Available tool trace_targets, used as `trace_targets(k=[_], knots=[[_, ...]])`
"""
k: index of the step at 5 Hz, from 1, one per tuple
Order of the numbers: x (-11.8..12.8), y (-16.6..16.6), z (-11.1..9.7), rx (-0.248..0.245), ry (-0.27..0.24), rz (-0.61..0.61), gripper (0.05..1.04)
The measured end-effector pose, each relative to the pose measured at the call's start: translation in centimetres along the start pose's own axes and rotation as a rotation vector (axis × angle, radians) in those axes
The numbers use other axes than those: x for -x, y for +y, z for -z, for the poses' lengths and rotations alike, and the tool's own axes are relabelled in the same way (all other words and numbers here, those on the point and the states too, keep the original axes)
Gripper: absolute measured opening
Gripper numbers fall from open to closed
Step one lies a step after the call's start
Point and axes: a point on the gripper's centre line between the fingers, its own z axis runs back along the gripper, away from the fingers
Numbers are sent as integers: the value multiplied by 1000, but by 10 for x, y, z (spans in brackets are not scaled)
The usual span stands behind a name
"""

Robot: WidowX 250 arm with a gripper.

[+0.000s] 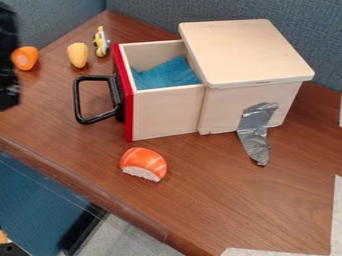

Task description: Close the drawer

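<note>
Whether open or closed, cannot tell of the black pincer, cut off by the left edge. See an orange toy, toy corn and a yellow toy on the surface; then the drawer, pulled open from its wooden box, holding blue cloth; toy sushi nearer the camera; grey tape on the box.

Passage between drawer handle and sushi; corn, orange toy, yellow toy stand beyond handle.
</note>
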Motion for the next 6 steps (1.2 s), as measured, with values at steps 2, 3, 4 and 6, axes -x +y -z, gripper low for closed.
trace_targets(k=[2, 3, 4, 6], knots=[[14, -4, 24, 19, -127, 344, 1001], [1, -8, 34, 39, -211, 450, 1001], [-12, -3, 36, 45, -235, 418, 1001], [-43, -5, 47, 74, -195, 378, 1001]])
